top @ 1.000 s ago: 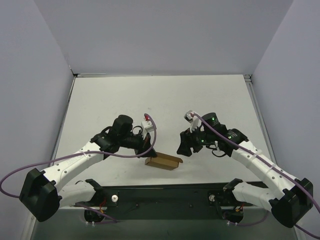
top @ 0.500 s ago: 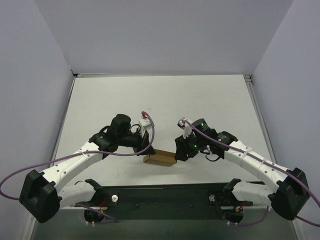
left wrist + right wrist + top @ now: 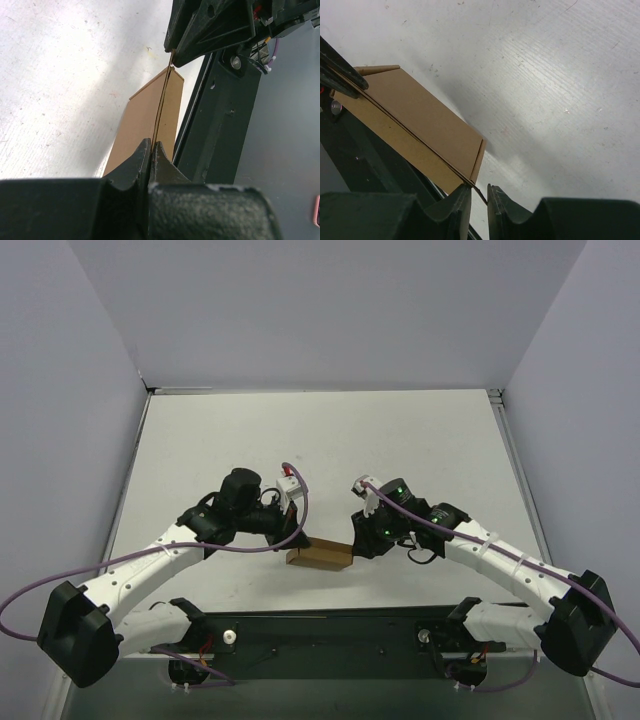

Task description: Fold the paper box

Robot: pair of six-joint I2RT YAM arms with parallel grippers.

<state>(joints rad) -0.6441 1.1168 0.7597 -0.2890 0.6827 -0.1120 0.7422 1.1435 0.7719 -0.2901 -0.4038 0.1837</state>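
The paper box [image 3: 318,558] is opened out into a brown box shape and held up above the table [image 3: 300,440], strung between the two sets of fingers. It is just clear of the black base plate [image 3: 330,630] at the near side.

The left gripper [image 3: 151,148] is clenched tight on the box's thin top seam. From its own camera the cardboard runs straight out from between the fingertips, panels angled apart. I'd say that pinch is there to keep the box steady while the other arm works the far end.

At that far end is the right gripper [image 3: 479,192]. The corner of the box sits just beyond its fingertips, and a thin tab edge passes through the narrow slot between them. The fingers are nearly together around that edge, but I can't tell whether they are biting it yet. It looks like a setup to grab the end flap and fold or tuck it against the anchored side.

A second ago the right fingers were spread wider and stood a little above the box's right end. They've since moved down to that end and narrowed sharply. The box has slid a touch toward the left fingers, and the left pinch hasn't budged.
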